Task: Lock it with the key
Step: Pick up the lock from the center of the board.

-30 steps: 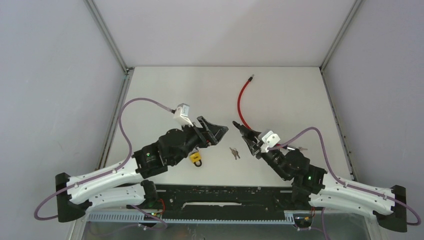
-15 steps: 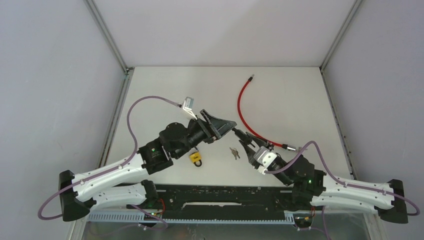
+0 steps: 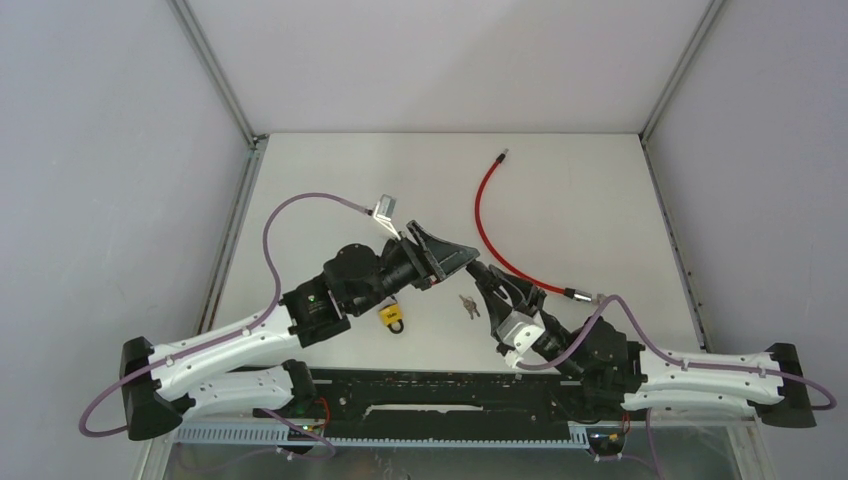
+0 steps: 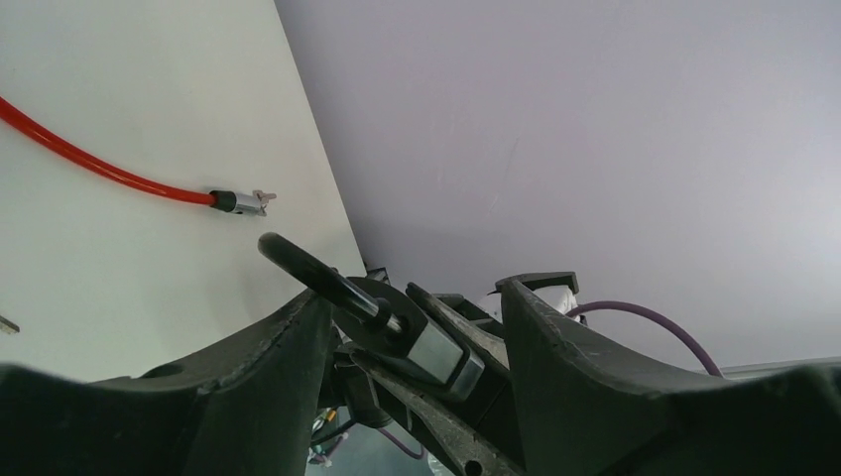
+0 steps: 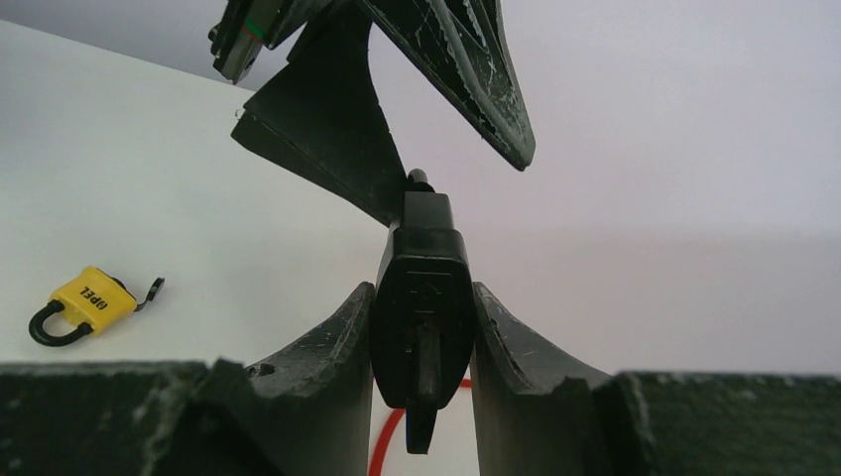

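Observation:
My right gripper (image 3: 481, 273) (image 5: 423, 293) is shut on a black lock piece (image 5: 421, 248), held raised off the table at the centre. In the left wrist view this piece (image 4: 389, 319) shows a dark rod, a round disc and a silver block. My left gripper (image 3: 463, 258) (image 4: 426, 297) meets it tip to tip. Its jaws stand on either side of the piece's end, open, with gaps visible. A small bunch of keys (image 3: 469, 305) lies on the table just below both grippers. A yellow padlock (image 3: 392, 318) (image 5: 84, 302) lies under the left wrist.
A red cable (image 3: 481, 205) (image 4: 99, 164) curves from the back centre to a metal end (image 3: 583, 295) at the right. The grey enclosure walls (image 3: 120, 150) stand on both sides, and the arms' base rail (image 3: 440, 395) runs along the near edge.
The right arm has risen a little, its wrist rolled over, still holding the black piece. The left gripper has moved right to meet it and narrowed its jaws.

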Tool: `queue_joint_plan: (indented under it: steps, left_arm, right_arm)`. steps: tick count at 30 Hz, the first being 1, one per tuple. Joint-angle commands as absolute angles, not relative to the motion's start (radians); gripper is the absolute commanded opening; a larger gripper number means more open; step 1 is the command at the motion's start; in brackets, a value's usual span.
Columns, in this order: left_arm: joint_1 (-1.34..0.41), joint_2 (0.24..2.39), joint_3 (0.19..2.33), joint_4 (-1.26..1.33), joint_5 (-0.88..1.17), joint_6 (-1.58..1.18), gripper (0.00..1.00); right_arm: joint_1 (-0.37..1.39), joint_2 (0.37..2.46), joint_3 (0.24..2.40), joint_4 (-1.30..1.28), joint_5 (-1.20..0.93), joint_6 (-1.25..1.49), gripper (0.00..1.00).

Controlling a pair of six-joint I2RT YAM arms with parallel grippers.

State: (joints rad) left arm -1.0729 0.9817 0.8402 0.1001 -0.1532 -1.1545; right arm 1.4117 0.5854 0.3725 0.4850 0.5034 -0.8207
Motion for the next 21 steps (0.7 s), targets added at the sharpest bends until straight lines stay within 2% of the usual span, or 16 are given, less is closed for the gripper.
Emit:
queue_joint_plan:
  steps: [1, 5, 11, 15, 19, 21]
  left_arm:
    - [-1.066, 0.98, 0.859, 0.129, -0.149, -1.162, 0.65]
    - [-1.066, 0.988, 0.869, 0.125, -0.152, -1.15, 0.59]
    - [-1.067, 0.995, 0.869, 0.115, -0.146, -1.142, 0.27]
    - [-1.067, 0.999, 0.867, 0.113, -0.144, -1.133, 0.01]
    - [-1.067, 0.992, 0.857, 0.134, -0.144, -1.097, 0.0]
    - [-1.066, 0.984, 0.852, 0.138, -0.158, -1.085, 0.0]
  right_arm:
    - [1.438, 0.565, 0.403, 0.607, 0.493, -0.878, 0.0]
    - [1.444, 0.539, 0.405, 0.516, 0.454, -0.847, 0.0]
    - [1.451, 0.505, 0.405, 0.415, 0.409, -0.831, 0.03]
    - [1.457, 0.506, 0.406, 0.383, 0.39, -0.838, 0.06]
    - [1.463, 0.515, 0.415, 0.341, 0.381, -0.843, 0.16]
    - [1.467, 0.515, 0.416, 0.323, 0.375, -0.841, 0.25]
